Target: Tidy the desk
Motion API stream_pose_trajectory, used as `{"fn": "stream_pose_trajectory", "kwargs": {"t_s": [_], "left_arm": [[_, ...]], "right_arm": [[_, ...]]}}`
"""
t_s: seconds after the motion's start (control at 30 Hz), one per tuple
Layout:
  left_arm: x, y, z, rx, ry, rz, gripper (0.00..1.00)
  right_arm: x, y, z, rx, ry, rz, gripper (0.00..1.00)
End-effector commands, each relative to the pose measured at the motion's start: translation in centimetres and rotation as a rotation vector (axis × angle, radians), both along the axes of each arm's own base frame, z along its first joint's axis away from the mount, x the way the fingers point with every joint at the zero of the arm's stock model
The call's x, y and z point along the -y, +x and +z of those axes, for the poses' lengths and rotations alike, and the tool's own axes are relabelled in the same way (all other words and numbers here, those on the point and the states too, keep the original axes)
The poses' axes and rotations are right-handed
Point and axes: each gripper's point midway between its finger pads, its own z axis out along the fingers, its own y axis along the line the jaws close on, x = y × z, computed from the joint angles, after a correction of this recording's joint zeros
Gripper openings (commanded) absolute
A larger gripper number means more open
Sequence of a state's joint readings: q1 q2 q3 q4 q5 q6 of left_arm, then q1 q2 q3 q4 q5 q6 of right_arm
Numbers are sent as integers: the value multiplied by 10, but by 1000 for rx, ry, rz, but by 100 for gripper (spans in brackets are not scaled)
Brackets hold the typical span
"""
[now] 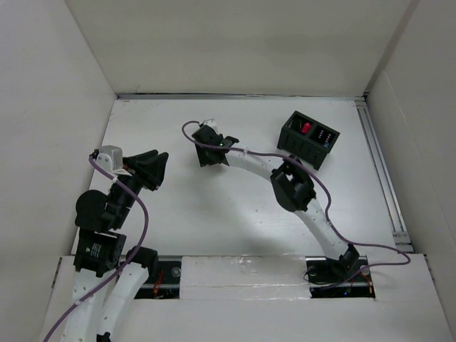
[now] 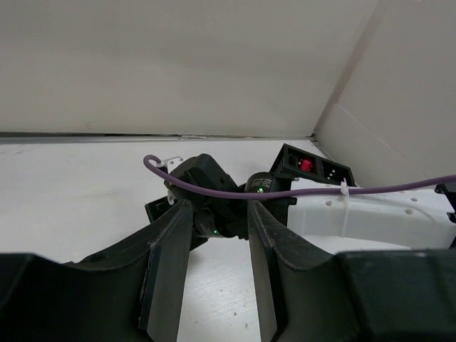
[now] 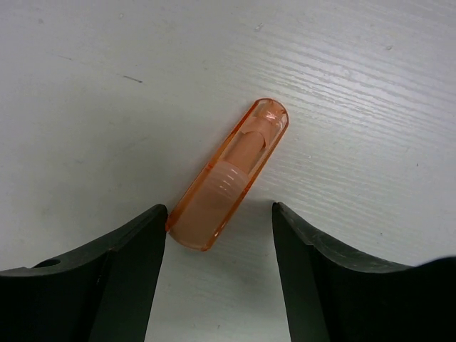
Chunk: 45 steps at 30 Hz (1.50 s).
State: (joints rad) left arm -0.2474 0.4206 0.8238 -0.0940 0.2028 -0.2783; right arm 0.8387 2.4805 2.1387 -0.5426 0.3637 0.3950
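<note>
The right pincer [image 3: 219,214] hangs released over an orange tube [image 3: 228,178] lying flat on the surface [image 1: 214,214], angled from 7 to 1 o'clock, its near end just beside one finger. Closing off-centre could pivot the tube or squirt it away. The left pincer [image 2: 219,214], released and empty, hovers at 9 o'clock. The bin [image 1: 308,139] sits at 2 o'clock.

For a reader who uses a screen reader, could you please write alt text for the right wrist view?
A small translucent orange plastic piece, long with rounded ends, lies diagonally on the white desk. Its near end sits between the two black fingers of the open right hand.
</note>
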Motion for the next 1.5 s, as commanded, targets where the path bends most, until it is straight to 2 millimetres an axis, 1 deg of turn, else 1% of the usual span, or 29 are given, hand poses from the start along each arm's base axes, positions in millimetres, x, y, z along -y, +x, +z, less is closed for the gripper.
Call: {"fn": "stream_pose_trajectory", "kwargs": {"t_s": [0.0,0.13,0.33,0.37,0.43,0.47,0.5,0.53,0.57,0.6,0.63,0.67,0.7,0.73,0.8,0.83,0.87,0.93,0.97,1.03,1.07,1.1,1.2,1.23,1.3,1.33,1.37,1.43,1.47], "left_arm": [[4,-4,14,53,-18,-24,33],[5,-2,12,44,-17,-27,33],[5,0,10,37,-14,-24,33],[5,1,9,32,-13,-24,33],[5,2,9,29,-13,-22,33],[5,3,7,23,-11,-22,33],[6,4,7,22,-11,-24,33],[6,4,6,20,-10,-24,33],[6,5,5,17,-10,-24,33],[7,6,4,13,-8,-27,33],[7,7,3,9,-7,-27,33],[8,8,2,4,-6,-31,33],[9,8,2,2,-6,-34,33],[10,9,2,1,-4,-39,33],[10,11,0,-6,-2,-40,33],[10,12,-1,-12,-1,-39,33],[11,12,-2,-14,-1,-40,33],[11,14,-4,-20,0,-37,33],[10,14,-3,-19,-2,-36,33],[10,15,-5,-26,1,-34,33],[10,15,-5,-28,1,-33,33],[10,15,-4,-23,1,-31,33],[8,18,-6,-30,3,-20,33],[8,18,-7,-34,4,-19,33],[9,18,-7,-34,4,-20,33],[8,19,-8,-37,5,-14,33],[7,19,-8,-37,5,-12,33],[7,19,-7,-35,6,-9,33],[6,18,-7,-32,4,-6,33]], "right_arm": [[23,13,6,21,-63,-39,71],[22,18,10,22,-56,-21,70],[30,23,-4,-8,-62,-24,46],[31,21,-7,-12,-64,-23,37],[31,22,1,13,-40,-30,30],[34,22,2,22,-41,-36,26],[41,16,-8,12,-57,-40,24],[45,13,4,26,-50,-44,23],[51,11,7,36,-57,-54,21],[65,-2,-11,9,-89,-54,20],[66,-9,10,40,-64,-47,19],[74,-15,14,54,-62,-54,18],[73,-19,21,91,-29,-53,18],[93,-37,29,94,-27,-59,17],[104,-41,53,160,46,-82,17],[120,-56,46,152,35,-85,17],[135,-50,88,227,99,-124,16],[158,-48,117,297,135,-176,16],[177,-51,145,352,165,-216,16],[214,-39,173,418,205,-300,16],[231,-38,175,437,210,-333,16],[259,-29,199,501,249,-398,16],[299,-19,208,537,237,-499,16],[321,-13,209,551,220,-557,16],[341,-5,207,555,196,-617,16],[370,3,201,559,159,-696,16],[371,3,201,559,158,-698,16],[386,11,201,569,149,-728,16],[401,14,202,579,140,-759,16]]}}
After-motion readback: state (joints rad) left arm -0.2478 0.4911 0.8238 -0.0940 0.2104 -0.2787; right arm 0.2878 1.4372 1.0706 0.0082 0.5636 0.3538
